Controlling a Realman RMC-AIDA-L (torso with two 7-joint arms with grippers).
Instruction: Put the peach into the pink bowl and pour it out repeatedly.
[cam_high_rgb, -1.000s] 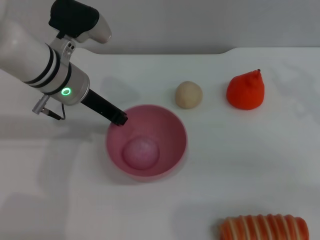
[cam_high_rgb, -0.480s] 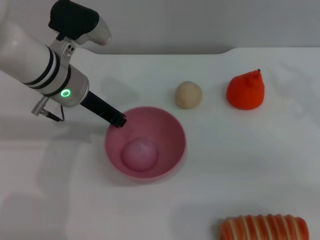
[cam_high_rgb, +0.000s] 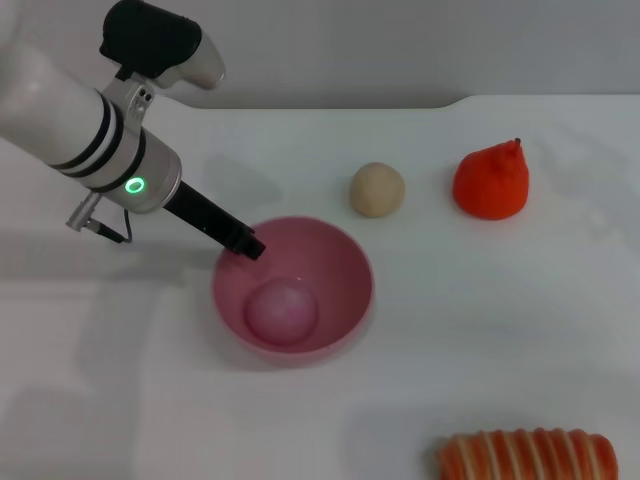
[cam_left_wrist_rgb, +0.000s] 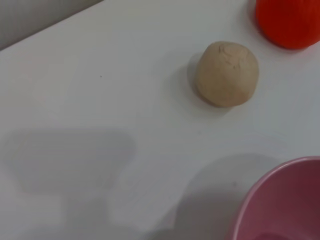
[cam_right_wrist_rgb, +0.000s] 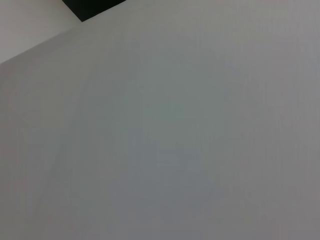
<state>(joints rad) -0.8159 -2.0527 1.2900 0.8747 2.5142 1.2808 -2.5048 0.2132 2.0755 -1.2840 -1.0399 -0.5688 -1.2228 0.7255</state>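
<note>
The peach (cam_high_rgb: 282, 310) lies inside the bowl (cam_high_rgb: 340, 260) on the bench (cam_high_rgb: 480, 320); the left gripper (cam_high_rgb: 245, 243) is opening at the bowl's far-left rim. The left wrist view shows a ball (cam_left_wrist_rgb: 227, 74) beyond the bowl's rim (cam_left_wrist_rgb: 260, 195).

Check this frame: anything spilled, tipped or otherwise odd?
Nothing stands out. The pink bowl sits upright on the table with the peach inside it. The left gripper is at the bowl's rim. The beige ball, the orange-red fruit and the striped item lie apart, undisturbed.
</note>
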